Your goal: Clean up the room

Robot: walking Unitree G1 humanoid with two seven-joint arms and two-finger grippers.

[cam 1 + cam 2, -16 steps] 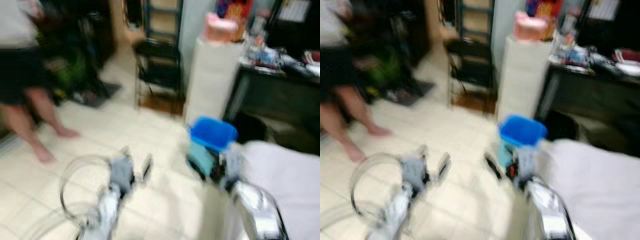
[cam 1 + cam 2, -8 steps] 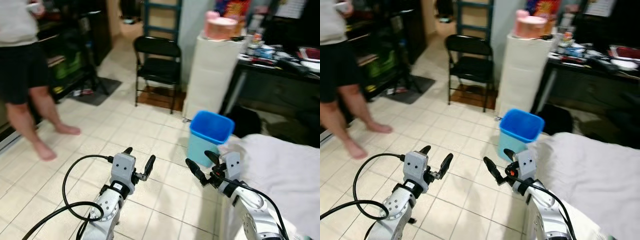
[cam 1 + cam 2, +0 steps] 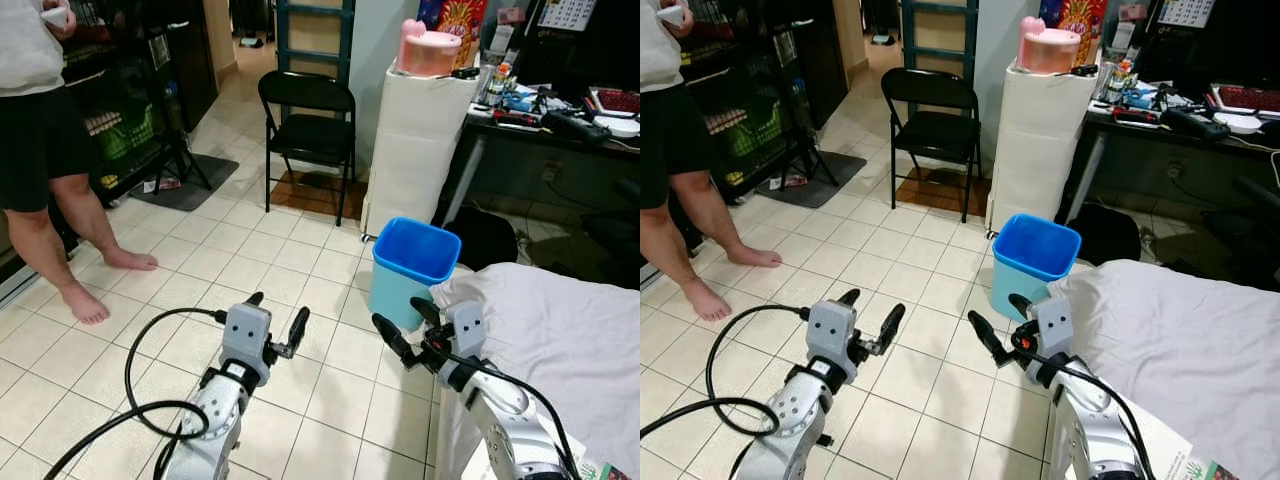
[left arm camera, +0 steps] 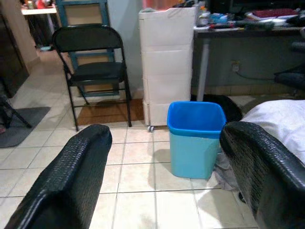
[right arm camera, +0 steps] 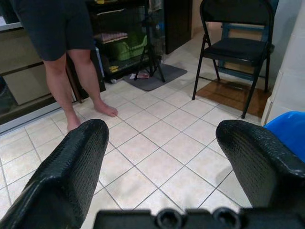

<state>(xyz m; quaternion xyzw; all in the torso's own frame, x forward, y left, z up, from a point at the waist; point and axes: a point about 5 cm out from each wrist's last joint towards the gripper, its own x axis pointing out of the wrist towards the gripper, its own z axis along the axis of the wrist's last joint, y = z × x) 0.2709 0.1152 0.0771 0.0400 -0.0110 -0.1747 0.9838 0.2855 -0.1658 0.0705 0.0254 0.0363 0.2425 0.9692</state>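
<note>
Both arms are up over the tiled floor, nothing in either pincer. The left gripper has its fingers spread wide and empty, a black cable looping off its arm. The right gripper is spread wide too, also empty, hovering just off the corner of the bed with its white sheet.

Ahead of the right gripper, just beyond its fingertips, stands the blue bin, upright on the tiles and open at the top; what is inside it cannot be made out. The left wrist view looks straight at the bin between its two fingers. The sheet's edge hangs close beside the bin.

Beyond the bin is a white drawer unit with a pink tub on top. To the right of that, a dark desk is cluttered with small items. A black folding chair stands ahead of the left gripper, well apart from it.

Far off to the left gripper's outer side a person stands barefoot on the tiles, in dark shorts. The right wrist view catches the person's legs past its finger.
</note>
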